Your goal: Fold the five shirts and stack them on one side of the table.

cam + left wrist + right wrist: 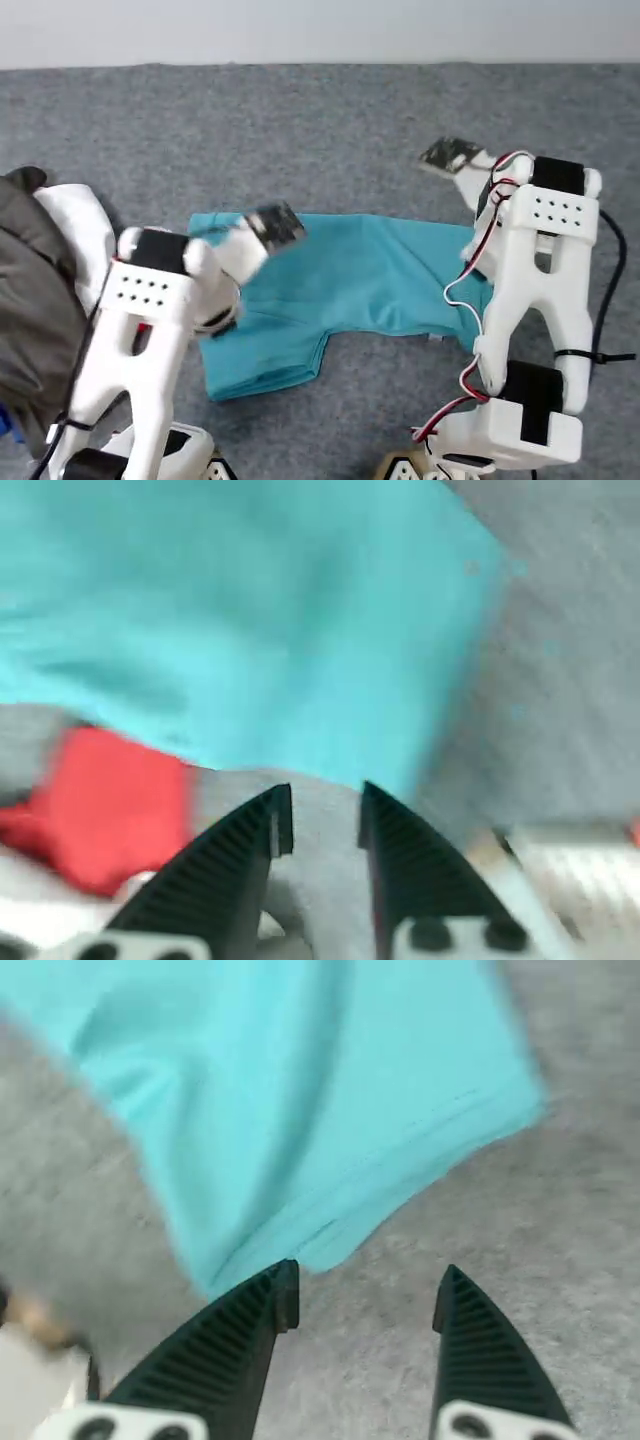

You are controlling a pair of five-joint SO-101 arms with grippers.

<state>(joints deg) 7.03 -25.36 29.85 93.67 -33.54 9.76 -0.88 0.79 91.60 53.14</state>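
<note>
A teal shirt (350,275) lies spread across the middle of the grey table, with one sleeve pointing toward the front edge. My left gripper (272,228) hovers over the shirt's left edge. In the left wrist view its fingers (322,815) stand a little apart with nothing between them, just off the edge of the teal shirt (250,610). My right gripper (450,155) is raised beyond the shirt's right edge. It is open (365,1295) and empty over bare table, next to a hem of the teal shirt (300,1090).
A pile of dark grey and white garments (50,270) sits at the table's left edge. A red patch (100,800) shows near the left arm's base. The grey table (330,120) runs bare behind the shirt up to a pale wall.
</note>
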